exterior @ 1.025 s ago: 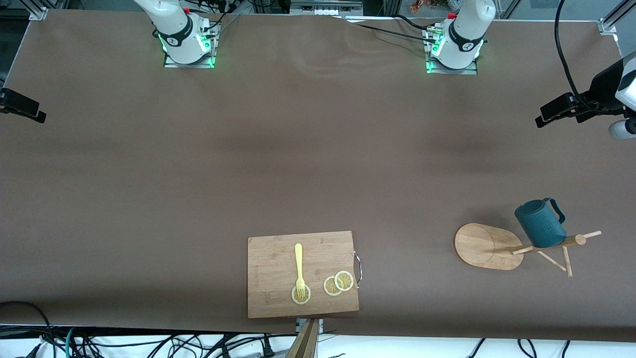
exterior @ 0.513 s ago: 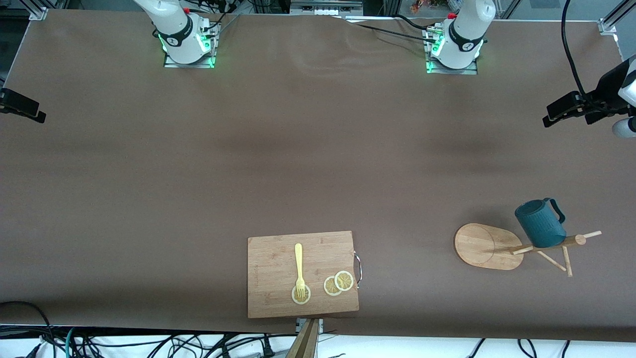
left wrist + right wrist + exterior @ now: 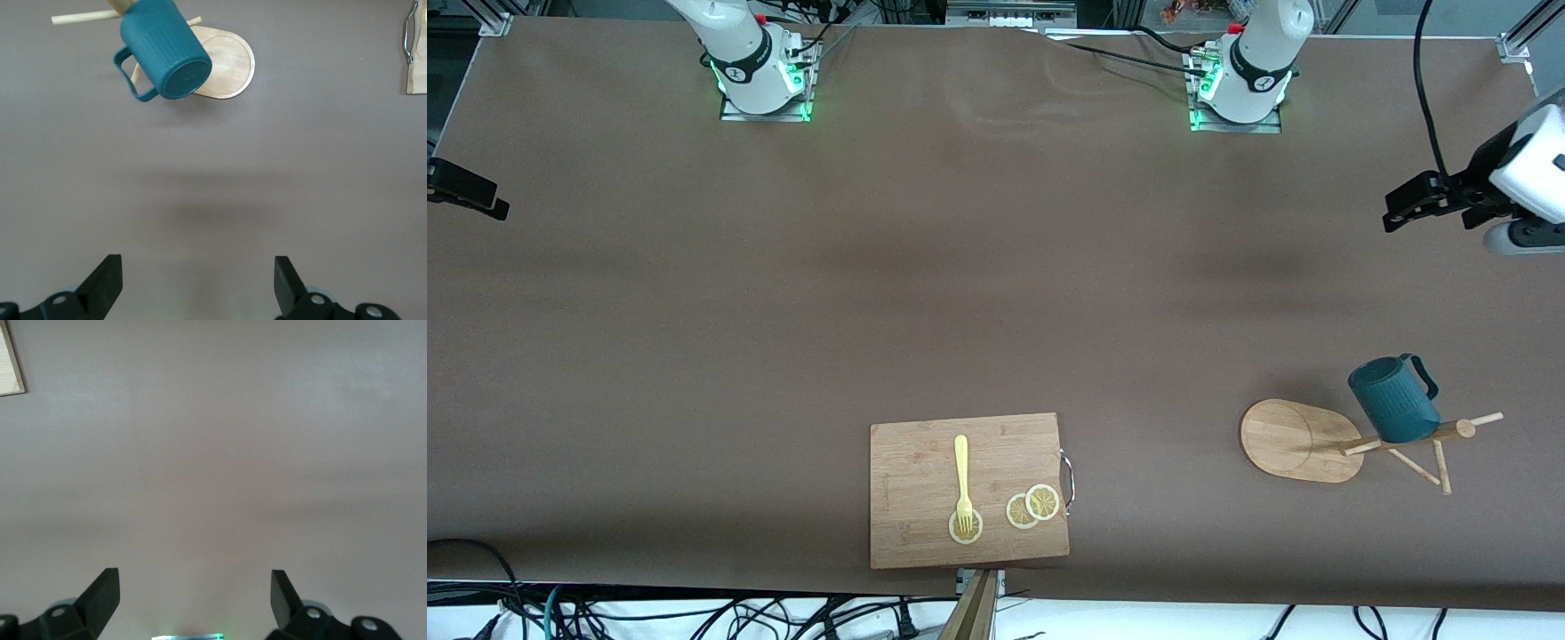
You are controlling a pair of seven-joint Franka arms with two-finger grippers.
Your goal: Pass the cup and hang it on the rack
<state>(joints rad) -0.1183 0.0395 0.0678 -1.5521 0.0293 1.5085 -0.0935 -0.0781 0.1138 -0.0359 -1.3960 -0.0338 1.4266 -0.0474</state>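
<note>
The dark teal cup hangs tilted on a peg near the top of the bamboo rack, which stands toward the left arm's end of the table. In the left wrist view the cup shows its base, with its handle to one side, over the rack's oval base. My left gripper is open and empty, up over the table's edge at that end, well apart from the cup. Its own view shows the left gripper with nothing between the fingers. My right gripper waits open and empty at the right arm's end.
A rectangular wooden cutting board lies near the table's front edge, with a yellow fork and lemon slices on it. Its metal handle shows in the left wrist view. The arm bases stand at the back.
The left hand has shifted slightly and turned at the table's edge. The cup, the rack and the right arm have not moved.
</note>
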